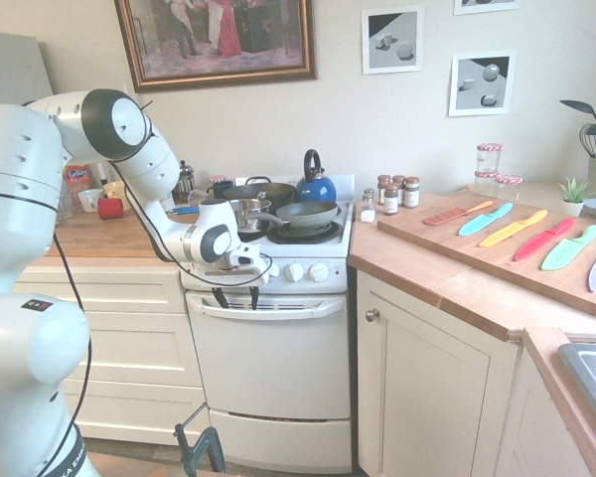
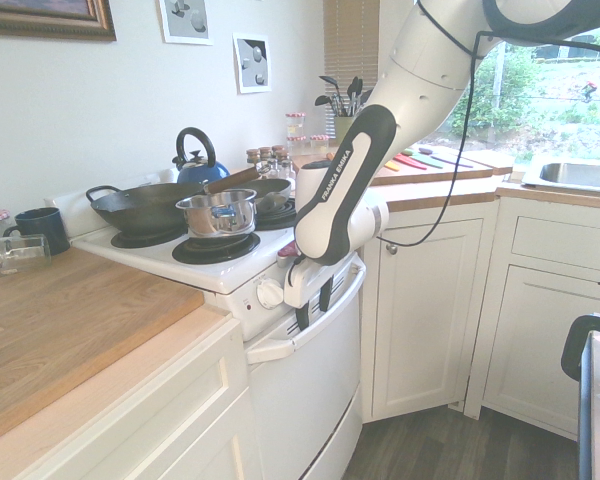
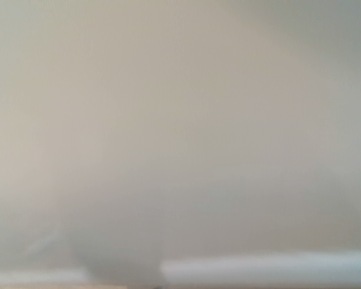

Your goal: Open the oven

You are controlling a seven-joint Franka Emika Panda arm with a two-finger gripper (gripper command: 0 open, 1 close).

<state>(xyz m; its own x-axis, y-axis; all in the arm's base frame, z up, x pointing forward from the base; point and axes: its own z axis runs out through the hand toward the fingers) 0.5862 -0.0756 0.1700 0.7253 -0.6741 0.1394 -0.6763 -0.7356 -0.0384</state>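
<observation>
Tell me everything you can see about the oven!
The oven is white and looks like shiny metal. It stands upright between cupboards, with round knobs, a shut door and a drawer below. Pans and a blue kettle sit on top. The open gripper is at its wide handle; I can't tell if they touch.

Blue kettle (image 1: 316,188) = landmark. Frying pan (image 1: 307,215) just in front of it; steel pot (image 2: 218,213) & dark wok (image 2: 145,207) near it, wok on mug's side. Dark mug (image 2: 43,230) further off, same side. Spice jars (image 1: 398,192) opp. side, w/ coloured knives (image 1: 514,228) on wooden board (image 1: 457,238) beyond. Framed painting (image 1: 219,38) above.
</observation>
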